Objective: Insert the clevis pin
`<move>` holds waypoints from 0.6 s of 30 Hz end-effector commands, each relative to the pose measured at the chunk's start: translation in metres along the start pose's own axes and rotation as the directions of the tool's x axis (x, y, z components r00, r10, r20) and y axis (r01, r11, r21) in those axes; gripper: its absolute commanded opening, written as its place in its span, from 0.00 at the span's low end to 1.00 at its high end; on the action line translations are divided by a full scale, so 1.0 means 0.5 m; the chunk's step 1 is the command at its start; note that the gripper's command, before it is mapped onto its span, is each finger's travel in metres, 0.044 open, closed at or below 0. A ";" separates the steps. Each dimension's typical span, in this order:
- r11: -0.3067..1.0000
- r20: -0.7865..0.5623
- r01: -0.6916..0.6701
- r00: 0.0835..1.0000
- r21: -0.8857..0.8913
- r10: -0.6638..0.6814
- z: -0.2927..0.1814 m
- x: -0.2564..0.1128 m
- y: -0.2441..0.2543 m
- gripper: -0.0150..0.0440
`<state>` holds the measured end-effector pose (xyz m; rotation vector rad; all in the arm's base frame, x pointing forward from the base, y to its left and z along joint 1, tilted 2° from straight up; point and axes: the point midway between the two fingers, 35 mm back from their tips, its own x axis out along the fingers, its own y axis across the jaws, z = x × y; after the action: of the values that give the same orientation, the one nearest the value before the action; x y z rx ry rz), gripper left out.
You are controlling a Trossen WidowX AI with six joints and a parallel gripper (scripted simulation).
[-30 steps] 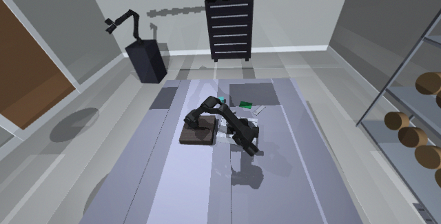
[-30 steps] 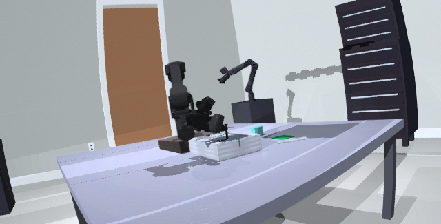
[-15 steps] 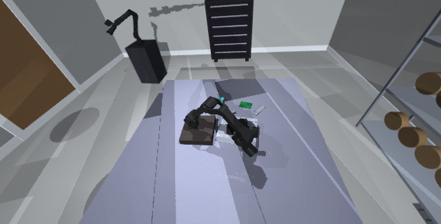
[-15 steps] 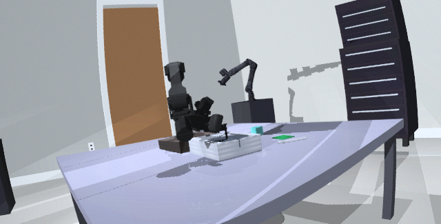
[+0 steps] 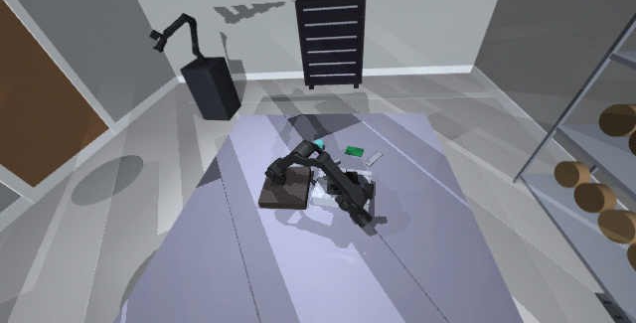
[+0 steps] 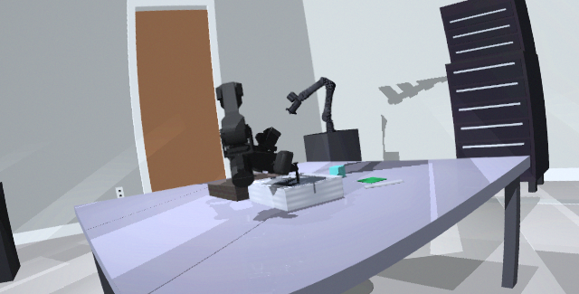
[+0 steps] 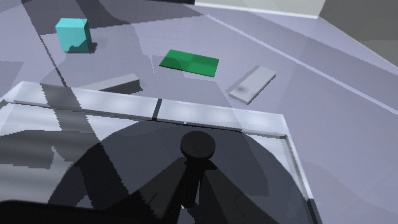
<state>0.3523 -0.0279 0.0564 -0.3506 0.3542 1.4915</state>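
The fingers grip the pin (image 7: 198, 145) below its head, seemingly over the disc (image 7: 112, 165).

You see block (image 6: 336, 171) (image 7: 73, 36) cyan; flat plate (image 5: 354, 151) (image 6: 372, 180) (image 7: 190, 63) plain green; your tabletop (image 5: 318, 283) (image 6: 217, 244) (image 7: 345, 150) pale lavender; door (image 5: 42, 99) (image 6: 174, 95) brown.

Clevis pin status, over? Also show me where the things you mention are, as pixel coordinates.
Gripper (image 6: 297, 180) (image 7: 193, 166) shut on clevis pin (image 7: 198, 145), head up. Pin above disc (image 7: 120, 160); hole entry unclear. Tray rim (image 6: 315, 199) (image 7: 220, 116) unobstructed at far side.
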 end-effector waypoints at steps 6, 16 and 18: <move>1.000 -0.012 -0.009 1.000 0.020 0.009 -0.003 0.005 -0.002 0.25; 1.000 -0.028 -0.007 1.000 0.017 0.008 0.000 0.007 -0.004 0.25; 1.000 -0.031 -0.006 1.000 0.015 0.007 0.000 0.008 -0.004 0.25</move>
<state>0.3550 -0.0251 0.0551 -0.3552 0.3852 1.4903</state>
